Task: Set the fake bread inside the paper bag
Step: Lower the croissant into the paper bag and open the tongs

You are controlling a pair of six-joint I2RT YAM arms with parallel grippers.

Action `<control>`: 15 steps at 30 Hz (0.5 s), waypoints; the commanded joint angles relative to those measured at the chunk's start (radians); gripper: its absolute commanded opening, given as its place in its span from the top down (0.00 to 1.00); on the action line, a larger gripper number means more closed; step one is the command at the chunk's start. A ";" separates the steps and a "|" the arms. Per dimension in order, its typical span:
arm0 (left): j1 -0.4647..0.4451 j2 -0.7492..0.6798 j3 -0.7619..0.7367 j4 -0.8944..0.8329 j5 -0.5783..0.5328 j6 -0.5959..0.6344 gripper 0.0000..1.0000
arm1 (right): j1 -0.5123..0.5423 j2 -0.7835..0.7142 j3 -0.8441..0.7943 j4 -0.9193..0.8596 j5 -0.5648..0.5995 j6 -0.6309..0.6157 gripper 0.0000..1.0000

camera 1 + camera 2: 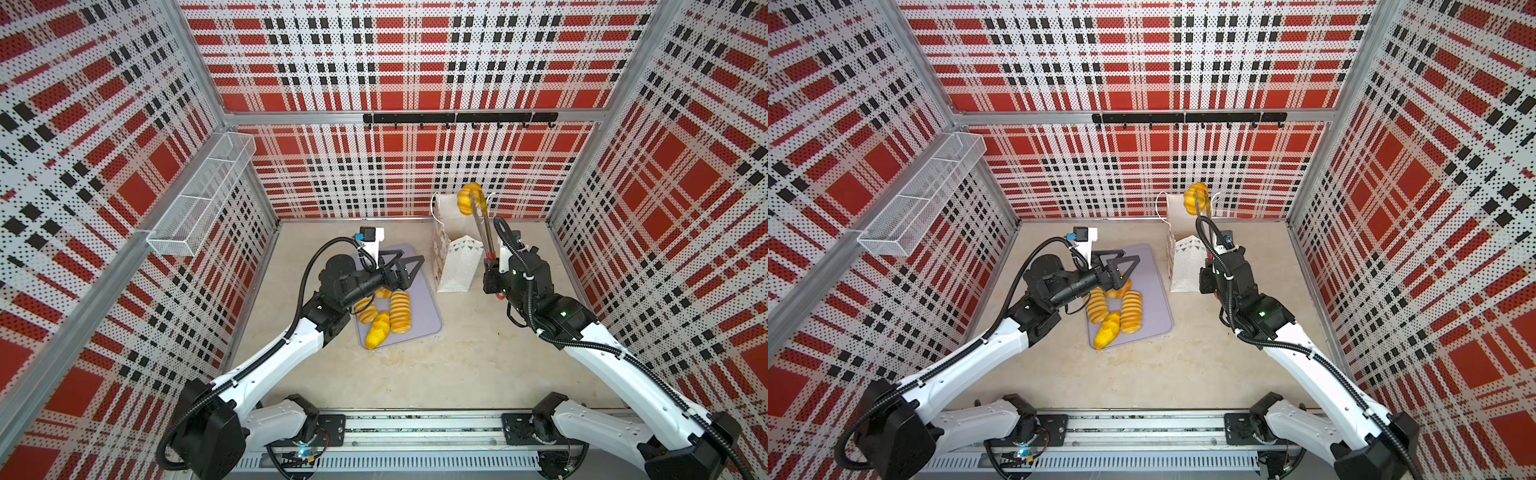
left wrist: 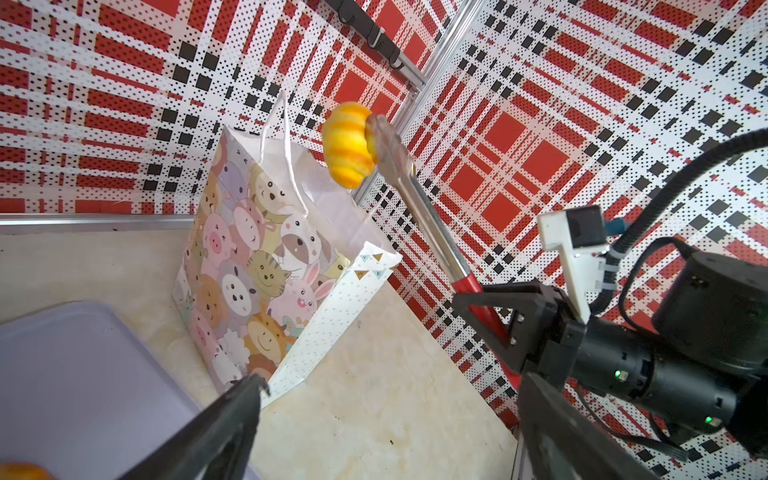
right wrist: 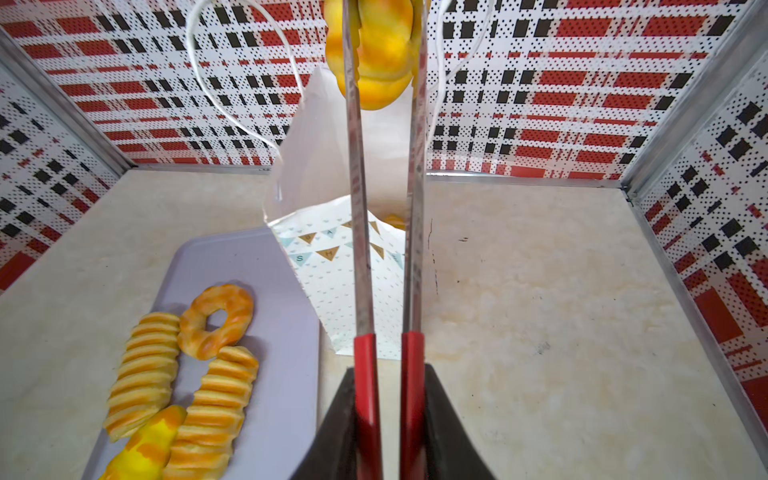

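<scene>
My right gripper (image 3: 389,374) is shut on the red handles of metal tongs (image 3: 359,208). The tongs pinch a striped golden fake bread (image 1: 467,199) in the air just above the open mouth of the paper bag (image 1: 455,270). The bag stands upright, with a cartoon-animal side (image 2: 257,270). A bit of orange bread (image 3: 392,220) shows inside it. A ring doughnut (image 3: 216,320), two ribbed loaves (image 3: 143,374) and a yellow bun (image 3: 145,449) lie on the lavender tray (image 1: 419,307). My left gripper (image 1: 409,259) hangs open and empty over the tray's far end.
A white wire-mesh basket (image 1: 203,199) hangs on the left wall. A black hook rail (image 1: 459,118) runs along the back wall. Plaid walls close in three sides. The bag stands near the back wall, right of the tray.
</scene>
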 commanded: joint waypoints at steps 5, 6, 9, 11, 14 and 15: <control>0.011 0.049 0.031 0.090 0.045 -0.006 0.02 | -0.014 0.022 -0.018 0.068 -0.057 0.005 0.73; 0.011 0.055 0.031 0.096 0.049 -0.010 0.02 | -0.015 0.022 -0.020 0.072 -0.059 0.004 0.73; 0.011 0.075 0.039 0.107 0.074 -0.020 0.02 | -0.019 0.028 -0.023 0.075 -0.068 0.000 0.70; 0.009 0.085 0.040 0.115 0.093 -0.029 0.02 | -0.024 0.035 -0.018 0.071 -0.078 0.002 0.69; 0.008 0.091 0.026 0.140 0.095 -0.041 0.02 | -0.026 0.042 -0.015 0.070 -0.091 0.003 0.68; 0.008 0.093 0.022 0.144 0.095 -0.043 0.02 | -0.024 0.044 -0.014 0.071 -0.093 0.003 0.68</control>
